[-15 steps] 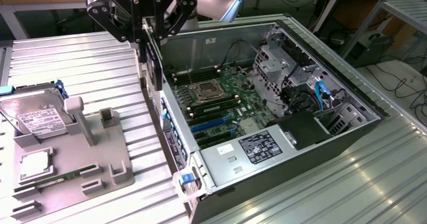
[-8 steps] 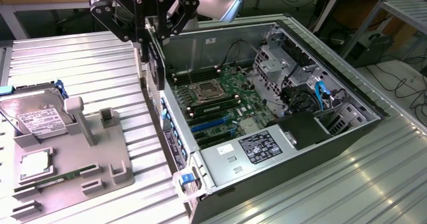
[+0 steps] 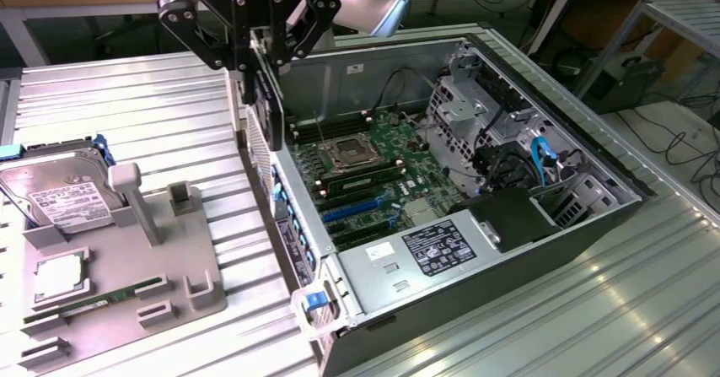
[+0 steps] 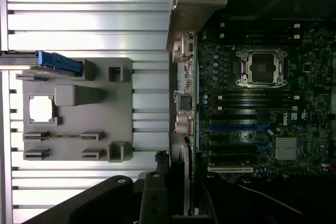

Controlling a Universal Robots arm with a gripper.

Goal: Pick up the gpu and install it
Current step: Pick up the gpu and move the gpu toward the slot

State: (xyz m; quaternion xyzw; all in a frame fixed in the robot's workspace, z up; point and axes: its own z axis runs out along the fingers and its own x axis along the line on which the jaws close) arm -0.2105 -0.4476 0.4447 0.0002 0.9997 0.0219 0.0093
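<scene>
Gripper: the gripper [image 3: 268,56] was seen high at the far side of the scene, its fingers pinched on the upper edge of the gpu.
Gpu: the gpu [image 3: 262,99] was held on edge, hanging upright and lifted clear of the counter, just above the case wall on the exterior view's left. It was not yet seated in the motherboard.
Case: the computer case [image 3: 585,225] was laid open on the ribbed metal counter [image 3: 135,99], with the motherboard [image 3: 372,170] exposed inside.
Holder: a grey holder [image 3: 124,250] was set on the counter at the exterior view's left of the case.
Holder contents: a hard drive [image 3: 56,193] was propped at its far end, and a memory stick [image 3: 96,304] was lying near its near edge.
</scene>
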